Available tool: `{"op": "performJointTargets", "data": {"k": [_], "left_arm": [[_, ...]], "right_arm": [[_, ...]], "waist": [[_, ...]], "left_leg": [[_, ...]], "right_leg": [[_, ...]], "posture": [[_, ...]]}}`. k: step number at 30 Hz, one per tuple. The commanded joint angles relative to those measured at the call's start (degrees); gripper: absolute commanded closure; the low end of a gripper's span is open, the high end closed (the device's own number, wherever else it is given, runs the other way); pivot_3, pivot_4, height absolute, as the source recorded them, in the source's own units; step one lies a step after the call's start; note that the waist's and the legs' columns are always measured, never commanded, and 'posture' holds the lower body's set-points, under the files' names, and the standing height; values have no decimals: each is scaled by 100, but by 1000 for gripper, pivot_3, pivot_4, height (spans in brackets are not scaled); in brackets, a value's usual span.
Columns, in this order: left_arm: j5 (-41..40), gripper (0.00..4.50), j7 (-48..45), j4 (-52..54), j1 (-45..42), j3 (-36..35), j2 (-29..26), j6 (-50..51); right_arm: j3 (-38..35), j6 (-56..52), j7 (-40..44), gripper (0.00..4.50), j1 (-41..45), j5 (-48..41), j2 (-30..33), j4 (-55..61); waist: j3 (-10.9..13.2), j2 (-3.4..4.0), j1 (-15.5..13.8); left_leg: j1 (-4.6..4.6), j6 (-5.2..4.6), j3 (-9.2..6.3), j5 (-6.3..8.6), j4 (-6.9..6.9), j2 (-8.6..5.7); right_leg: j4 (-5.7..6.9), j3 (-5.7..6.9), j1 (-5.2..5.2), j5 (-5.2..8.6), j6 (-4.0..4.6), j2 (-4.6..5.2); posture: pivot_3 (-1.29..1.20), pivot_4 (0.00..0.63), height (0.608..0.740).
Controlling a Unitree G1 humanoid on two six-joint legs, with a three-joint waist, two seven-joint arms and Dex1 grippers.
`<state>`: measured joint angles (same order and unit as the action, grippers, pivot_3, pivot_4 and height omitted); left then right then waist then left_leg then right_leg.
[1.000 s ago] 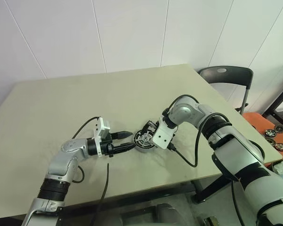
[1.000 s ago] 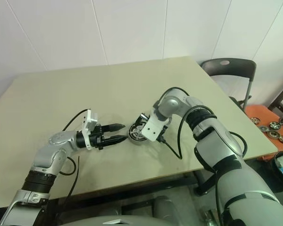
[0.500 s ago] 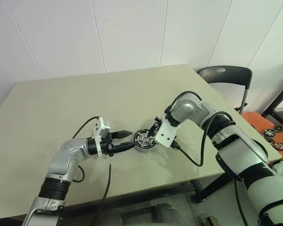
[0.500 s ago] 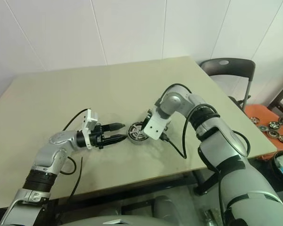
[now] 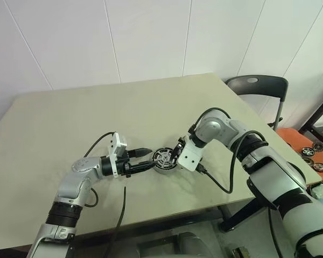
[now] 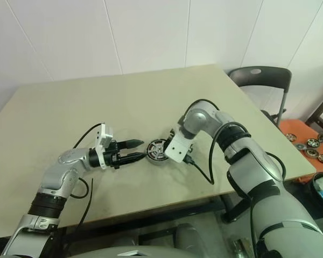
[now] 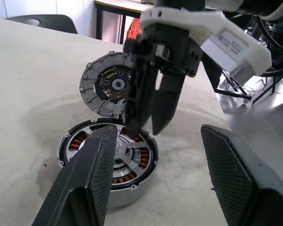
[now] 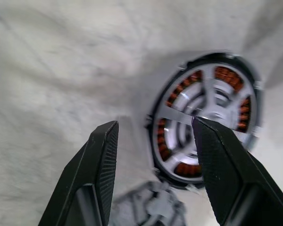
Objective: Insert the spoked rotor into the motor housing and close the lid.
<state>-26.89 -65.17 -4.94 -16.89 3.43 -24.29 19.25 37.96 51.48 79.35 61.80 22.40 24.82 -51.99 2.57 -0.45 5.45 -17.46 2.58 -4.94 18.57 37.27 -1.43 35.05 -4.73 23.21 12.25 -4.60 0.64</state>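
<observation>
Directly below right end effector (image 7: 151, 106), spoked rotor (image 7: 125, 151) inside motor housing (image 7: 108, 162).

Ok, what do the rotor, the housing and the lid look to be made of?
The spoked rotor looks like bright polished metal, glinting on its spokes. The motor housing looks like duller matte grey metal, its inner windings copper-brown like coiled wire. The lid, standing tilted behind, looks like satin grey metal with a darker centre; the alloy cannot be told.

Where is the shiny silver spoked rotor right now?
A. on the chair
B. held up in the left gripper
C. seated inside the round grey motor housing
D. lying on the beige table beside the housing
C: the shiny silver spoked rotor sits inside the round grey motor housing, its spokes lying over the copper windings.
</observation>
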Motion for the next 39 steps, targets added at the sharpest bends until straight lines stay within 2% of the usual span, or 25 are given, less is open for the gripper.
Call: {"op": "performJointTargets", "data": {"k": [1, 17, 22, 30, 31, 39], "left_arm": [[-49, 1478, 33, 119, -98, -60, 16, -51], [-96, 1478, 159, 238, 9, -88, 49, -45], [-92, 1478, 172, 244, 19, -89, 59, -46], [-74, 1478, 168, 197, -22, -85, 74, -65], [-73, 1478, 167, 192, -27, -84, 79, -66], [-56, 1478, 166, 124, -67, -87, 111, -111]], "right_arm": [[18, -14, -63, 1934, 51, 52, -42, 75], [98, 146, -648, 1934, 274, 565, -69, -665], [131, 221, -583, 1934, 212, 507, -63, -656], [124, 333, -535, 4267, 155, 429, -79, -591], [137, 346, -576, 4403, 157, 470, -79, -607], [138, 459, -758, 4403, 215, 594, -105, -671]], "waist": [[0, 0, 4], [-1, -2, -6], [-1, -2, -5], [-3, -4, 24], [-1, -2, 30], [-2, -3, 28]], "left_leg": [[0, 0, 0, 0, 0, 0], [4, 0, 0, 0, 13, -2], [6, 0, 2, 0, 31, -3], [16, 0, 1, 0, 36, -1], [17, 0, 1, 0, 36, 0], [17, 0, 1, 0, 32, 3]], "right_leg": [[0, 0, 0, 0, 0, 0], [2, -1, -10, 1, 2, 1], [2, -1, -23, 5, -2, 1], [3, -2, -34, 6, -2, -1], [4, -2, -34, 11, -10, -4], [5, 1, -31, 10, -10, -6]], "posture": [[0, 0, 740], [0, 0, 740], [0, 0, 740], [0, 0, 740], [0, 0, 740], [0, 0, 740]]}}
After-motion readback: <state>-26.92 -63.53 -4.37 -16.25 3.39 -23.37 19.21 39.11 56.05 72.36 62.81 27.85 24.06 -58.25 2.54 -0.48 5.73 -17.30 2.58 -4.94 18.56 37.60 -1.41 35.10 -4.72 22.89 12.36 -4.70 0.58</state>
